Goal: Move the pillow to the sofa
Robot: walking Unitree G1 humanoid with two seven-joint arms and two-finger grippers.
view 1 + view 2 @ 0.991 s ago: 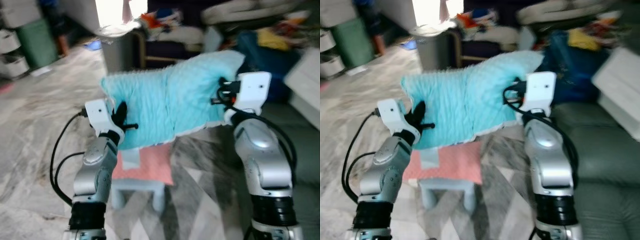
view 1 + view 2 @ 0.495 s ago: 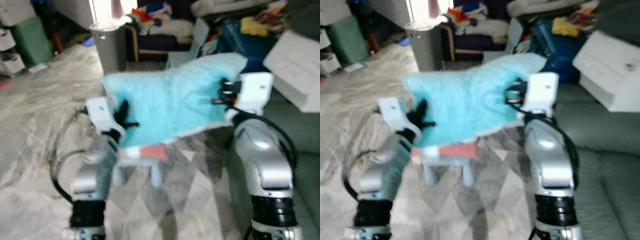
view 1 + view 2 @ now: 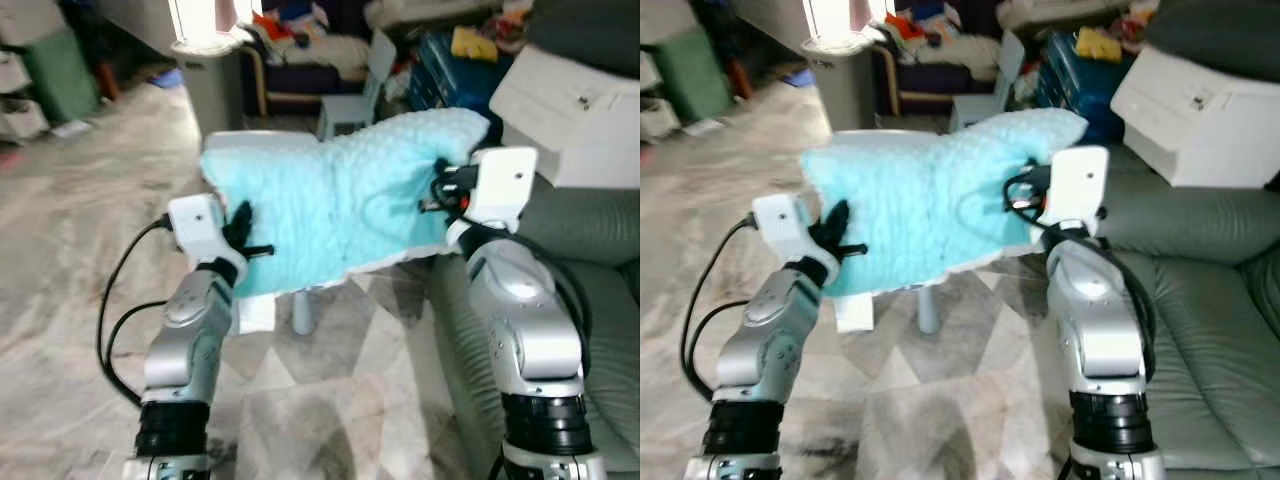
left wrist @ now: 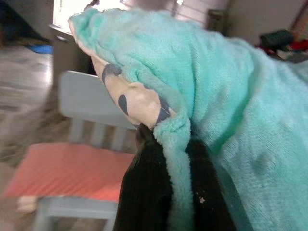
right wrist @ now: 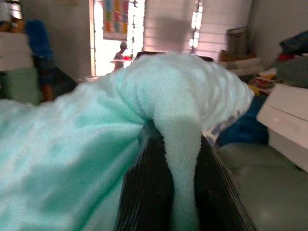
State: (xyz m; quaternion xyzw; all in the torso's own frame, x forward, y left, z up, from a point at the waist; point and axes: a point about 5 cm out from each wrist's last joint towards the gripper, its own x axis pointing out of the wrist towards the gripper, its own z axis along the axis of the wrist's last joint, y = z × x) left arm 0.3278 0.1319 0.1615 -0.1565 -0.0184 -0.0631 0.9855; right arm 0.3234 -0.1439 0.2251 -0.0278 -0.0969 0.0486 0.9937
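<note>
Turquoise pillow (image 3: 340, 205) pinched by left pincer (image 4: 166, 192) and right pincer (image 5: 180, 192); wrist-view pink-seated chair (image 4: 72, 168).

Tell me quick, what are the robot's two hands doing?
Left gripper: closed, pinching one edge of the turquoise pillow.
Right gripper: closed, pinching the pillow's other edge.
</note>
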